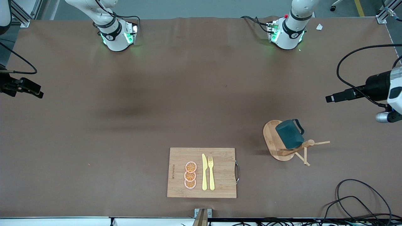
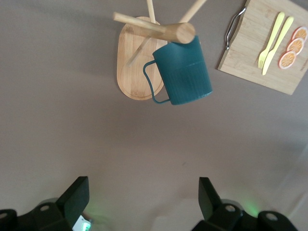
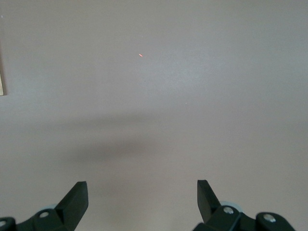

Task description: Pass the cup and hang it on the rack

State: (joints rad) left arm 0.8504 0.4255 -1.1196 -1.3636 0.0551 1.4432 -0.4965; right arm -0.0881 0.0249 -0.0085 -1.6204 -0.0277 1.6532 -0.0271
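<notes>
Dark teal ribbed cup [image 1: 289, 133] hung on light bamboo peg rack [image 1: 278, 141], toward left arm's end. Left gripper [image 2: 143, 204] raised over bare table, jaws wide, empty. Right gripper [image 3: 142, 204] likewise wide, empty, waiting.

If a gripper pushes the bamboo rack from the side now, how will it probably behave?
The rack would probably slide rather than tip: its oval base lies flat and looks wide. The cup hanging on a peg adds weight up high on one side, so it may lean that way. The thin pegs look fragile.

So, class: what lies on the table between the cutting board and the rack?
Nothing: in the front view, bare table separates the cutting board from the rack.
</notes>
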